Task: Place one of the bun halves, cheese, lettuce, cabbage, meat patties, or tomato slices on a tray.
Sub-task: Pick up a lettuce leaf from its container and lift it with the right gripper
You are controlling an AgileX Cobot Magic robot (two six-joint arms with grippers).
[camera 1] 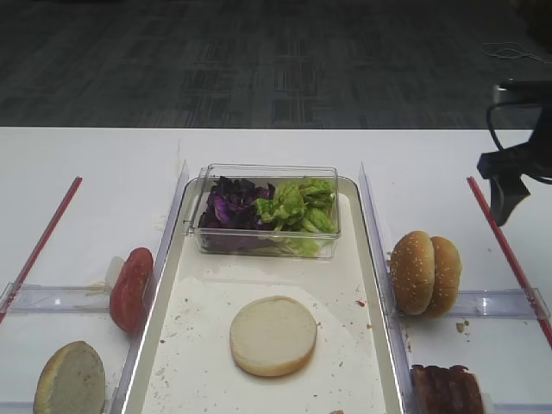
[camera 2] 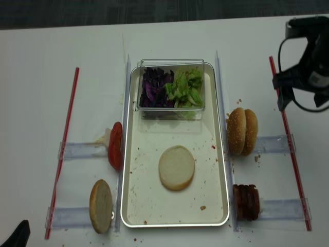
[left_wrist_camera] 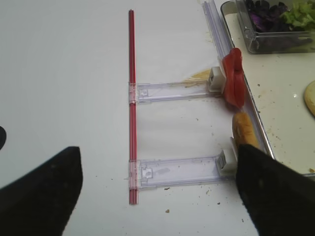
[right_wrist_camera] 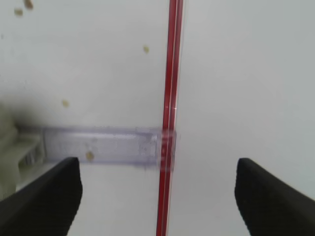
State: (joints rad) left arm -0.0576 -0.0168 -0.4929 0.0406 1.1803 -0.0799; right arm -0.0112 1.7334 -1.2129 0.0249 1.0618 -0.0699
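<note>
Right now one bun half [camera 1: 272, 335] lies cut face up, centre-low in the tray [camera 2: 134, 203], w/ crumbs round it. Judging by looks: bun is light, spongy, dents easily; best taken across its edge w/ a gentle squeeze, not pressed from the top. More bun halves [camera 2: 243, 131] stand on edge as a pair, right of the tray, crusts outward, touching each other; another bun [camera 2: 101, 205] stands on edge lower left, beside the tray wall.

Tomato slices [camera 1: 130, 289] stand on edge left of the tray, glossy, prob. slippery and soft; grip by the rim, lightly. Patties [camera 2: 246, 201] sit lower right, on edge, ridged, likely firmer and easier to pinch.

Clear box [camera 1: 267, 210] sits inside the tray at its upper end: cabbage [camera 1: 229, 206] fills the left half, lettuce [camera 1: 297, 203] the right, touching in the middle. Both are thin, floppy leaf; light, apt to tear or come up in clumps, so pinch a small tuft from the top. No cheese that I can see.

Right gripper [right_wrist_camera: 157, 189] hangs at the frame's upper right in the high view, fingers spread wide, holding nothing, over the red strip [right_wrist_camera: 168, 118], well apart from the food. Left gripper [left_wrist_camera: 157, 187] also stands wide, empty, over bare table [left_wrist_camera: 59, 73] left of the tray.
</note>
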